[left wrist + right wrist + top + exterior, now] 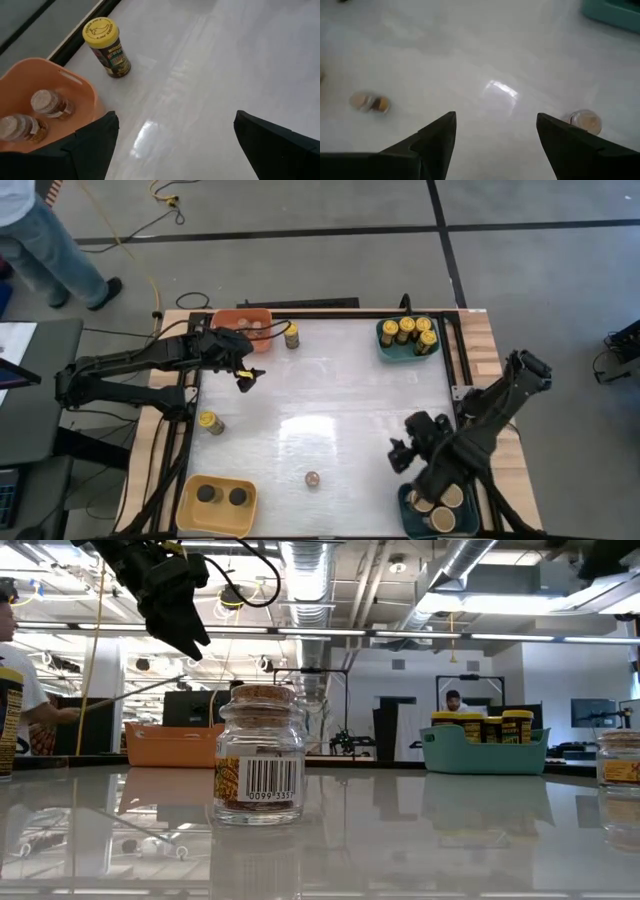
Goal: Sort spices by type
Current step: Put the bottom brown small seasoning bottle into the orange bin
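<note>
Mid-sort: left gripper (245,377) spread and empty beside orange bin (232,318); right gripper (400,455) spread, empty. Next, probably, reaching the yellow-lidded jar (291,335) just beside that bin and carrying it toward the teal bin (388,347).

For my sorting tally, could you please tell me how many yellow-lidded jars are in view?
6: four in the teal bin at the far right corner, one on the table beside the orange bin, one near the table's left edge. None seems hidden.
</note>
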Available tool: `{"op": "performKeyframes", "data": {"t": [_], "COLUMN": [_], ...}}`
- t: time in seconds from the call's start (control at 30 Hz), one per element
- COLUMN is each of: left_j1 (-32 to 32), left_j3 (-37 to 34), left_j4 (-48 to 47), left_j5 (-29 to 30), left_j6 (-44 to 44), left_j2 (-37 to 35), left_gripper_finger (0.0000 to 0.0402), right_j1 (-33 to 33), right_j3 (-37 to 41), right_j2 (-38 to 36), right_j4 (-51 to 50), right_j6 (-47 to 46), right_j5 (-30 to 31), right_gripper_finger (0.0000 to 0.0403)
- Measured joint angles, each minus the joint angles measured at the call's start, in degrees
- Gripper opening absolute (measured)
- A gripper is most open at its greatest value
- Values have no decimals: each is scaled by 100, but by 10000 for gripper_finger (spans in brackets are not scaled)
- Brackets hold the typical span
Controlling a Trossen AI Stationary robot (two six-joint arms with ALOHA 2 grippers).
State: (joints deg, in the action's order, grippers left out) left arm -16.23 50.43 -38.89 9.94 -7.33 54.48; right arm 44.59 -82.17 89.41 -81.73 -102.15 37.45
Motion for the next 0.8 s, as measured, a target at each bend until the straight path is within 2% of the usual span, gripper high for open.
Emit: {"op": "performKeyframes", "data": {"t": [0.13, 0.23, 0.47, 0.67, 0.8], "left_j1": [113, 202, 449, 1642, 2537], "left_j3": [0, 0, 9, 112, 532], "left_j4": [-29, -29, -111, -193, -410], "left_j5": [87, 20, -146, 655, 1000], "left_j6": [72, -221, -1747, -3585, -4597], "left_j2": [-2, -1, 0, 201, 874], "left_gripper_finger": [395, 397, 393, 393, 393], "right_j1": [-328, -492, -613, -613, -593], "right_j3": [0, 0, 0, -2, -2], "right_j2": [0, 0, 0, 2, 2], "right_j4": [2, 0, -4, -11, -49], "right_j6": [11, 22, 438, 1089, 1115], "right_j5": [-2, -2, -4, -7, -16], "right_gripper_finger": [302, 302, 302, 302, 302]}}
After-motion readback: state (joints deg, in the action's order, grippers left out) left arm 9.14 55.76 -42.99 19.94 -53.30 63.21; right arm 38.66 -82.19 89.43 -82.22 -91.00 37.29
